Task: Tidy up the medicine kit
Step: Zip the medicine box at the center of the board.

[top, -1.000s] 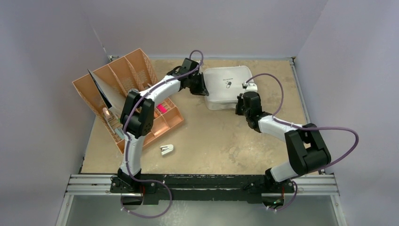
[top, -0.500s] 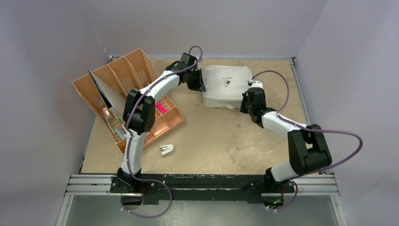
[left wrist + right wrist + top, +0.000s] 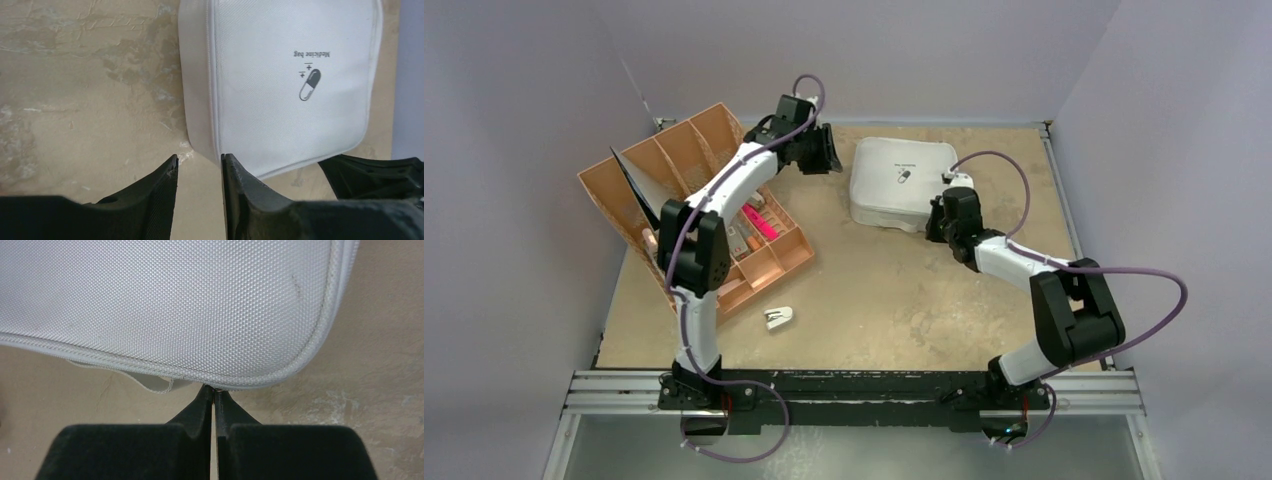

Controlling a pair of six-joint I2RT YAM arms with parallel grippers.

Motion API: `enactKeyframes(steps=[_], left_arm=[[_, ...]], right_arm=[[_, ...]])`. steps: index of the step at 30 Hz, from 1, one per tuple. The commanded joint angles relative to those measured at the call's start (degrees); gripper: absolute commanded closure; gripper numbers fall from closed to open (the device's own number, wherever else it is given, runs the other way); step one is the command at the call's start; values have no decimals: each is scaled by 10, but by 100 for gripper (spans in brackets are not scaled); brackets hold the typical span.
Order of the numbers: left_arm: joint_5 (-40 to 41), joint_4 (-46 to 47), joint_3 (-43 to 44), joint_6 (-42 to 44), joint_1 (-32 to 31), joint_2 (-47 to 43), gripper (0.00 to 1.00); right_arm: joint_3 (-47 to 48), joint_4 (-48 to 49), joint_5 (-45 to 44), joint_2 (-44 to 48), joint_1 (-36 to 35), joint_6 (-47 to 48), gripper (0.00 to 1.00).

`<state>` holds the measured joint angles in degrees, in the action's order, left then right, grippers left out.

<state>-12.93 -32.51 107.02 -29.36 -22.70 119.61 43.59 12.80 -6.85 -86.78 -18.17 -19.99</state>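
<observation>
The medicine kit (image 3: 902, 182) lay flat on the desk (image 3: 874, 290), on the far side and a little to the right. Its lid was down. A small capsule logo (image 3: 310, 85) showed on top.

Your left end effector (image 3: 829, 150) was just to the left of the kit, near its far left corner, and it was not touching it. In the left wrist view its two fingers (image 3: 167, 192) stood a little way apart. Only bare desk showed between them, so it held nothing.

Your right end effector (image 3: 944, 208) was at the near right edge of the kit. In the right wrist view its fingers (image 3: 202, 405) were squeezed tight together. Their tips touched the kit right at the zip line. I could not tell if some tiny bit of the zip was caught between them. A small grey tab (image 3: 155, 385) stuck out from under the kit's edge just left of the tips.

The orange trays (image 3: 686, 158) sat on the far left of the desk, well apart from the kit. A pink thing (image 3: 761, 222) lay in the low tray. A small white thing (image 3: 778, 318) lay on the desk nearer to you, just past the trays' near corner.
</observation>
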Motion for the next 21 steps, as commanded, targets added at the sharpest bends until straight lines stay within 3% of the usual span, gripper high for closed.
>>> enactKeyframes(steps=[1, 15, 21], left_arm=[[-13, 35, -49, -18, -5, -78, 64], [-56, 149, -244, -105, -38, -172, 56], [-86, 203, -275, -152, -49, -148, 43]], right_arm=[[9, 1, -3, -9, -35, -29, 100], [23, 27, -41, -23, -158, -103, 100], [25, 33, -49, -19, -167, -110, 100]])
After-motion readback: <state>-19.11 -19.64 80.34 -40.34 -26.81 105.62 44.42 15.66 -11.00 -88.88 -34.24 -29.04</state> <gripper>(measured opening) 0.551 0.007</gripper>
